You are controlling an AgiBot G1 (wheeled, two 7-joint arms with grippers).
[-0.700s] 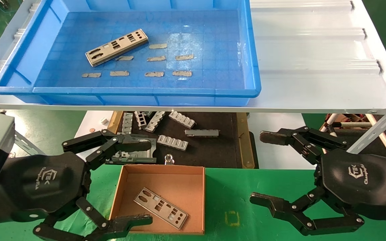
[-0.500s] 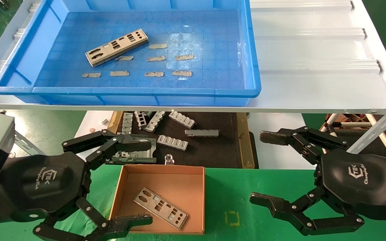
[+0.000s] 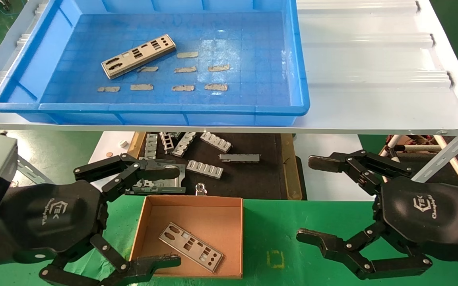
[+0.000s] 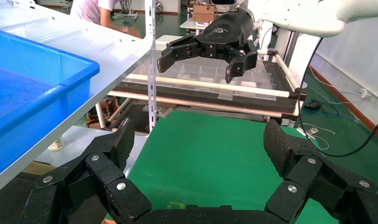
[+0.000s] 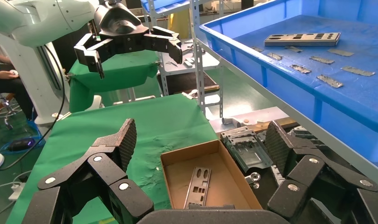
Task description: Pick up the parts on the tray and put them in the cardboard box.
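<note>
One silver plate [image 3: 138, 55] lies in the far left part of the blue tray [image 3: 165, 108] on the upper shelf; it also shows in the right wrist view [image 5: 302, 39]. A second plate [image 3: 191, 246] lies flat in the cardboard box [image 3: 193, 199] on the green table, seen too in the right wrist view [image 5: 198, 180]. My left gripper [image 3: 167, 217] is open and empty, low at the box's left side. My right gripper [image 3: 312, 200] is open and empty, low to the right of the box.
Beige tape patches [image 3: 185, 70] dot the tray floor. Ribbed grey brackets [image 3: 204, 168] and a metal frame [image 3: 155, 185] lie on a dark mat behind the box, under the white shelf [image 3: 376, 71]. Both grippers are in front of the shelf's front edge.
</note>
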